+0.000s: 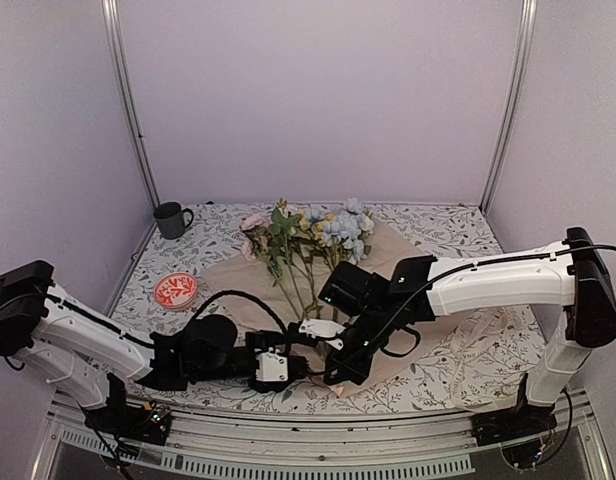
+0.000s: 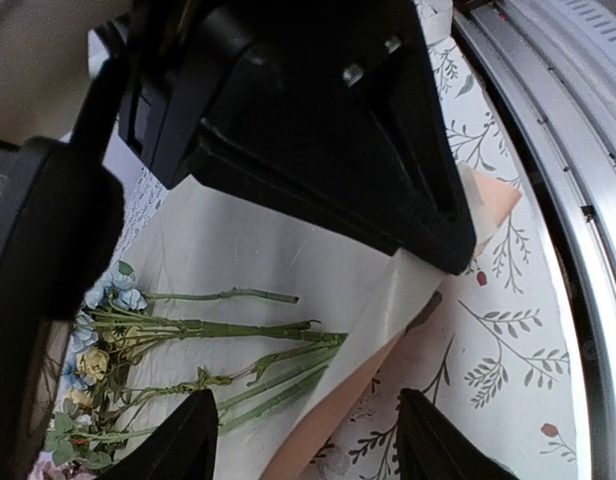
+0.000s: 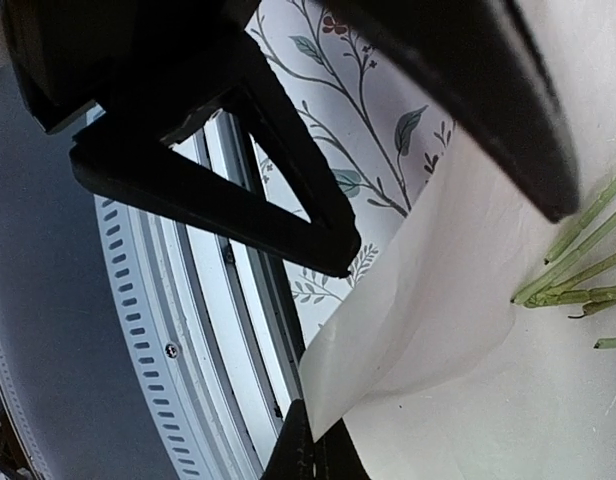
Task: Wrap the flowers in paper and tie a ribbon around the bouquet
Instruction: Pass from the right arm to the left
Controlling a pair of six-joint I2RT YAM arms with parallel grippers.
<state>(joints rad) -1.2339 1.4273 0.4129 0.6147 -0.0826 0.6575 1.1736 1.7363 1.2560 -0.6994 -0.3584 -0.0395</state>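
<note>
The flowers (image 1: pixel 308 235) lie on the peach-orange paper (image 1: pixel 393 248) at mid-table, blooms far, green stems (image 2: pixel 238 330) toward me. My right gripper (image 3: pixel 313 440) is shut on the paper's near corner (image 3: pixel 428 320), which curls up off the tablecloth close to the table's near edge. My left gripper (image 2: pixel 308 440) hangs just left of it, its fingers (image 2: pixel 178 440) apart, with the paper's lifted edge (image 2: pixel 328 400) running between them. In the top view the left gripper (image 1: pixel 300 366) and right gripper (image 1: pixel 340 374) nearly meet. I cannot make out the ribbon.
A dark mug (image 1: pixel 171 218) stands at the back left and a red-and-white dish (image 1: pixel 175 291) lies left of the paper. The metal rail (image 2: pixel 578 150) of the table's near edge runs right beside both grippers. Pale walls close in three sides.
</note>
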